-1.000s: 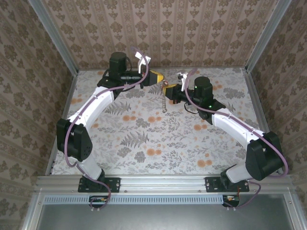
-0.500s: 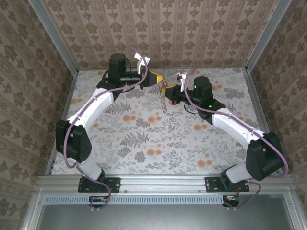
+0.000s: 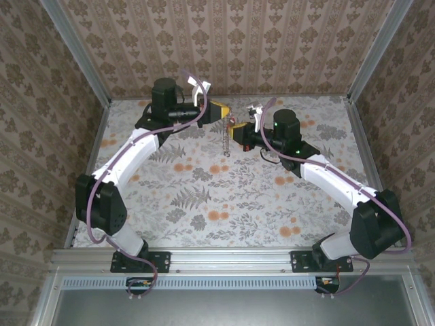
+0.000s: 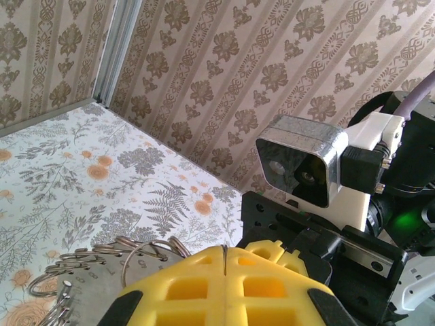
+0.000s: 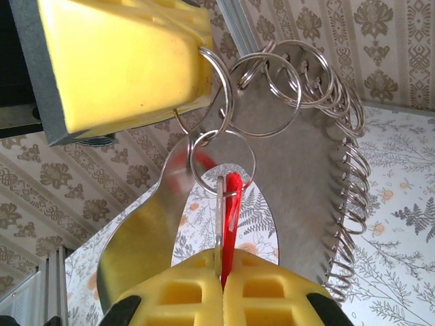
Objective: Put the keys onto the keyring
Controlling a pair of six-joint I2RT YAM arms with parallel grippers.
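1. From the top camera you look down on a table (image 3: pixel 272 204) covered in a print of ferns and orange flowers, with wallpapered walls around it. Your two arms meet at the far middle. The left gripper (image 3: pixel 221 112) and right gripper (image 3: pixel 236 129) are just beside each other. One keyring (image 3: pixel 226 144) hangs between them, a flat metal plate with rings along its edge.
2. In the left wrist view, wallpaper fills the background. The left gripper (image 4: pixel 224 272) has its yellow fingers pressed together. The keyring's (image 4: pixel 146 251) coils lie just left of them on a shiny metal plate (image 4: pixel 81 285). You cannot read the stamped marks on the plate.
3. In the right wrist view, the right gripper (image 5: pixel 221 282) is clamped on the one red key (image 5: pixel 231 204), which stands upright. A ring of the keyring (image 5: pixel 285 88) overlaps the key's top end; you cannot tell whether it is threaded. The next ring is pinched in the left gripper's (image 5: pixel 197 64) tip above. The other rings overlap too much to count.
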